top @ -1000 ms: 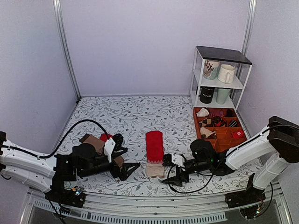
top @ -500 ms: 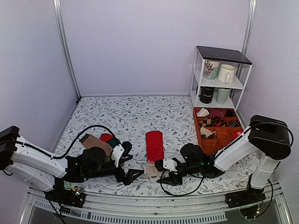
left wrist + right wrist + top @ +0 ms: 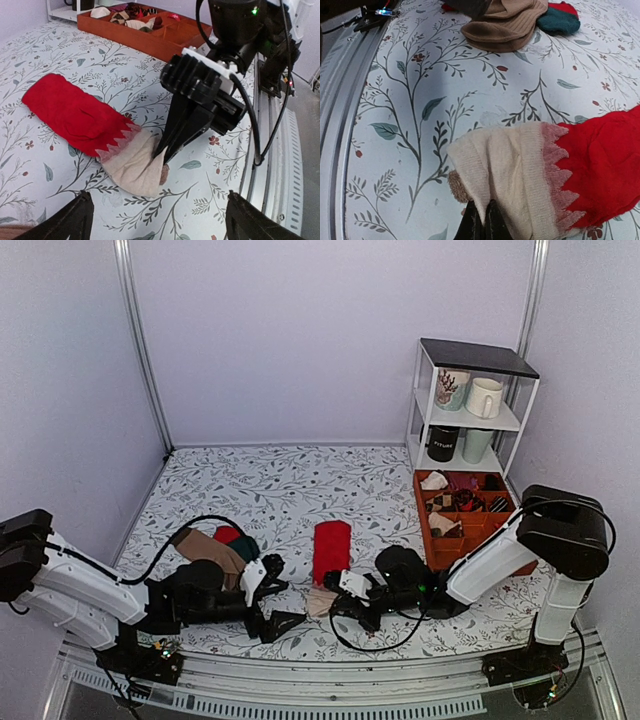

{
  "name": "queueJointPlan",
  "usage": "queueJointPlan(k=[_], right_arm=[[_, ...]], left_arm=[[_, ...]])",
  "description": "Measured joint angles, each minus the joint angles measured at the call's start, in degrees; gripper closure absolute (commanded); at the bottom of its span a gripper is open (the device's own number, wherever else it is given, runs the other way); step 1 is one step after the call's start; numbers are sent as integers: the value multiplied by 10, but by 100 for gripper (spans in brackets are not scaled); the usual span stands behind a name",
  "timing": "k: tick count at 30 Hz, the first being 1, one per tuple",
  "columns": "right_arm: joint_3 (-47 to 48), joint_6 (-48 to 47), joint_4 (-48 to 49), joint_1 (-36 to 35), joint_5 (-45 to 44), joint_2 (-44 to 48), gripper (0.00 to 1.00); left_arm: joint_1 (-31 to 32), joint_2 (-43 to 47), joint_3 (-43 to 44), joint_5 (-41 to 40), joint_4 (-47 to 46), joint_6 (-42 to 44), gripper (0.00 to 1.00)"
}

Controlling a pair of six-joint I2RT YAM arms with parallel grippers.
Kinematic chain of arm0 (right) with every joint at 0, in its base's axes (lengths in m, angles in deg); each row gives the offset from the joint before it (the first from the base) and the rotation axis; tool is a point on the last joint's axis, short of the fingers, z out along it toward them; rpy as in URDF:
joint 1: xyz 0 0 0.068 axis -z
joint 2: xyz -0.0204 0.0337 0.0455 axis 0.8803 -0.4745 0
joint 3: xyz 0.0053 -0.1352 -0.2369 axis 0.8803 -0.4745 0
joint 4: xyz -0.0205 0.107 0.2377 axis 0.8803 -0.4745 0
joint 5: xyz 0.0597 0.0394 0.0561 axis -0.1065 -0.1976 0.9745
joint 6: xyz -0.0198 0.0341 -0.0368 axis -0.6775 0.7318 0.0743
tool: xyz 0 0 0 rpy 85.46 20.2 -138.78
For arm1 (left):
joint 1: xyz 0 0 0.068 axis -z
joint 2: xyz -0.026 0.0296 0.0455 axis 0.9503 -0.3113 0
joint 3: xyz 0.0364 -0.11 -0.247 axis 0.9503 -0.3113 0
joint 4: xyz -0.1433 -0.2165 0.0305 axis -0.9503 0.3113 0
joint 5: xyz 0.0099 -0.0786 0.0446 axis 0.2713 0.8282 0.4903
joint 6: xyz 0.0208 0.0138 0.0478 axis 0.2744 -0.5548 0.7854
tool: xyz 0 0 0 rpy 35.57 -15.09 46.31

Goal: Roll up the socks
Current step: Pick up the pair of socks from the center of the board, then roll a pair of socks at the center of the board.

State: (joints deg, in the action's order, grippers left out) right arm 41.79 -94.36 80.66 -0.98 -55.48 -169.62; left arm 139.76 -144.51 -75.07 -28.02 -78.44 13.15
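The socks [image 3: 331, 548] lie stacked near the table's front, bright red with a pale beige end [image 3: 134, 161] pointing at the arms. My right gripper [image 3: 482, 220] is shut on the near corner of that beige end [image 3: 512, 167], pinching a fold of knit between its fingertips; a small brown pompom peeks out beside it. In the top view the right gripper [image 3: 328, 601] lies low on the table at the socks' end. My left gripper [image 3: 160, 196] is open, its fingers [image 3: 75, 220] spread wide just short of the beige end, holding nothing. The left gripper [image 3: 280, 592] sits left of the socks.
A tan-brown sock [image 3: 205, 545], a dark green sock [image 3: 245, 545] and a bit of red cloth [image 3: 227, 533] lie piled behind my left arm. An orange compartment tray [image 3: 470, 540] of small items stands at the right, a white shelf [image 3: 470, 410] with mugs behind it. The front rail [image 3: 345, 75] is close.
My right gripper slid left to the beige end and shut on its corner. My left gripper moved right toward the socks, staying wide.
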Motion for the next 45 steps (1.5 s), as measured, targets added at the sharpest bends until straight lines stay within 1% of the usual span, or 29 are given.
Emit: queueJointPlan(k=[3,7,12,18,22,25,29,33,38,41,42,44,45], right_arm=[[27,37,-50,2,27,0,100],[67,102,-128,9,82,-4,100],[81,189,-168,32,145,-9,100],[80,274,-174,53,206,-20,100],[81,303,-174,59,234,-28,100],[84,317,-173,63,254,-35,100],[86,325,-173,66,275,-42,100],[88,330,-175,69,290,-46,100],[89,332,-177,74,304,-49,100],[91,333,-180,77,313,-53,100],[92,333,-182,79,316,-54,100],[93,333,-185,80,321,-55,99],[93,333,-186,80,322,-55,98]], left_arm=[[0,-13,-6,15,-16,19,24],[-1,-43,-6,40,-48,49,33],[-1,-99,-2,65,-84,78,43],[-1,-184,32,87,-99,100,41],[-1,-199,41,88,-102,114,41],[0,-201,48,83,-102,126,43],[1,-221,65,81,-102,141,49],[3,-254,78,83,-103,150,53],[7,-267,78,84,-103,152,57],[8,-272,78,83,-107,152,66],[9,-274,78,83,-110,151,71],[9,-280,79,82,-116,151,99],[9,-282,80,83,-118,147,100]])
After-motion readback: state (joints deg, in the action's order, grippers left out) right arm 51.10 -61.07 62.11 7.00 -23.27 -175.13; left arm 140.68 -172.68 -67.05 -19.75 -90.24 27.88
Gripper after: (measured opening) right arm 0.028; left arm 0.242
